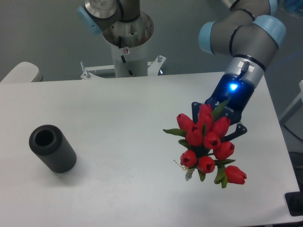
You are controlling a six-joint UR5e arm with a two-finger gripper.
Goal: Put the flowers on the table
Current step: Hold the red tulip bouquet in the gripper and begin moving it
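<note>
A bunch of red tulips, the flowers [207,139], hangs over the right part of the white table [118,104], blooms turned towards the camera. Green leaves stick out at the sides, and one bloom droops at the lower right. My gripper [214,126] comes down from the upper right, directly behind the bunch. Its dark finger links show on either side of the blooms. The stems and my fingertips are hidden behind the flowers, which appear to be held in my grasp.
A dark grey hollow cylinder [52,148] stands on the table at the left, open end facing up. The robot's base [128,42] stands at the table's far edge. The table's right edge runs close to the flowers.
</note>
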